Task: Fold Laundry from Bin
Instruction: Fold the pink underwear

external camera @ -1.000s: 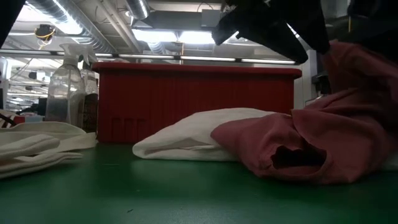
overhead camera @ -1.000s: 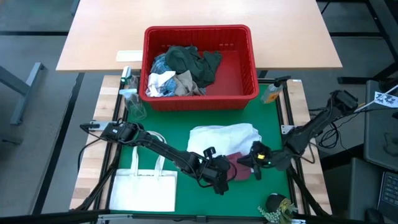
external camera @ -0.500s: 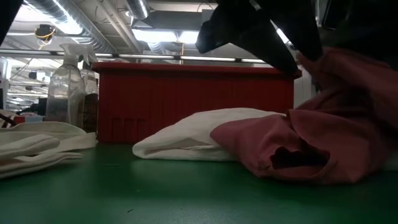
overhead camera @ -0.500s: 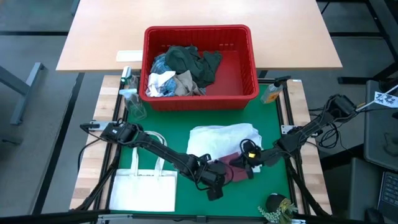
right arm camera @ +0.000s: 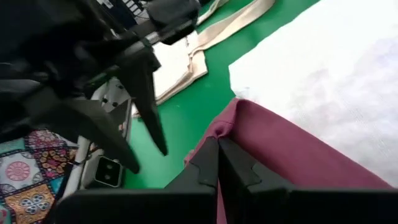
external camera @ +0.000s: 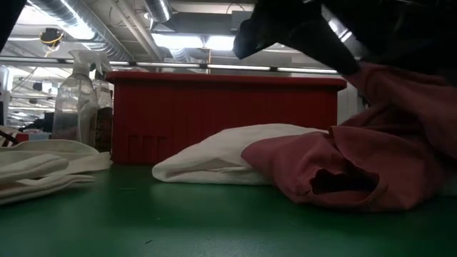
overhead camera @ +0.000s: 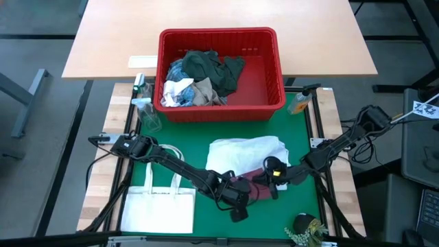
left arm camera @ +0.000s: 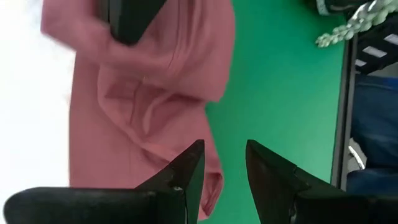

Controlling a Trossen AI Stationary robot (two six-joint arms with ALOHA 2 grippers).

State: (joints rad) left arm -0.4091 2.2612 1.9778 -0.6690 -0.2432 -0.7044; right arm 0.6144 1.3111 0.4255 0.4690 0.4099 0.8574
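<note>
High view: the table [overhead camera: 302,147] with its green mat carries everything, and the largest thing on it is the bin [overhead camera: 278,75], a red slotted basket at the far edge. Inside the bin lies a heap of laundry [overhead camera: 199,79]: dark green cloth on top, with white, blue-striped and tan pieces bunched toward its left side.

In front of the bin, on the mat, a white garment [overhead camera: 247,154] is spread out. A flat white tote bag [overhead camera: 158,209] with handles lies at the near left corner. A maroon garment [overhead camera: 255,186] sits crumpled against the near edge of the white garment, partly overlapping it; in the low view it rises in a lifted fold toward the right.

Both arms meet at the maroon garment. The right end effector [right arm camera: 217,158] has its fingers pressed together on an edge of the maroon cloth, pinching a fold of it. The left end effector [left arm camera: 222,165] hangs just over the maroon garment's near edge with its fingers parted by a moderate gap; the cloth shows beyond them, and it appears to hold nothing, though the contact point is hard to judge from the wrist view.

A clear spray bottle [overhead camera: 145,110] stands at the mat's left edge beside the bin. A small sprig of greenery [overhead camera: 305,230] lies at the near right corner.
</note>
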